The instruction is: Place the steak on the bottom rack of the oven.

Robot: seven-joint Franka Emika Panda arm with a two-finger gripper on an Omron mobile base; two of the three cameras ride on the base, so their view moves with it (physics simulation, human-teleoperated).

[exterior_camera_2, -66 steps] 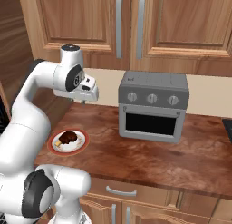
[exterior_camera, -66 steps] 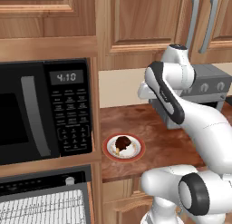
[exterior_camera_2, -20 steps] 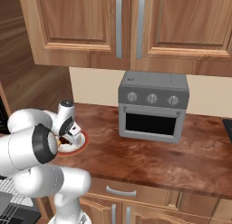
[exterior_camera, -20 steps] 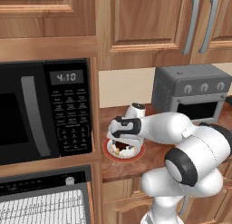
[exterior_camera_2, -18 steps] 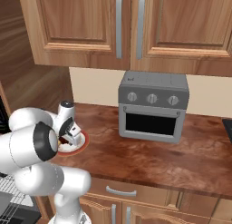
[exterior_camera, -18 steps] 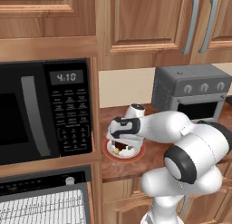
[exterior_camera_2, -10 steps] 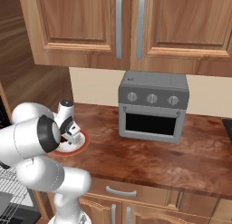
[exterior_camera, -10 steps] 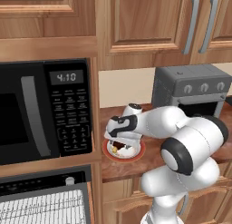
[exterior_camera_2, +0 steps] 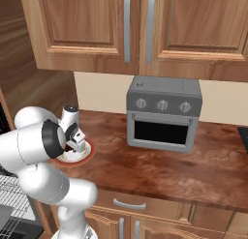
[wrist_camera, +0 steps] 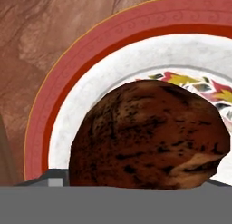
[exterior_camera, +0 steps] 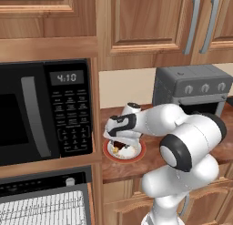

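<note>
The steak [wrist_camera: 149,137], a dark brown lump with a pale patch, lies on the red-rimmed white plate [wrist_camera: 68,82] and sits very close in the hand view. My gripper [exterior_camera: 119,144] is down on the plate [exterior_camera: 136,152] on the counter, right over the steak. From the right, the gripper [exterior_camera_2: 77,144] hangs low over the same plate [exterior_camera_2: 86,155]. Its fingertips barely show, wide apart at the steak's two sides, so it looks open with the steak between them. The oven [exterior_camera: 43,185] with silver wire racks [exterior_camera: 41,208] is low at the left, under the microwave.
A black microwave [exterior_camera: 43,110] with a keypad stands just left of the plate. A grey three-knob toaster oven [exterior_camera_2: 162,114] sits to the right on the brown counter [exterior_camera_2: 184,168]. Wooden cabinets [exterior_camera_2: 135,27] hang above. My own white arm crowds the plate.
The arm came down from high above the counter to the plate. Over the last second the hand shifted slightly left over the steak; the steak has stayed on the plate.
</note>
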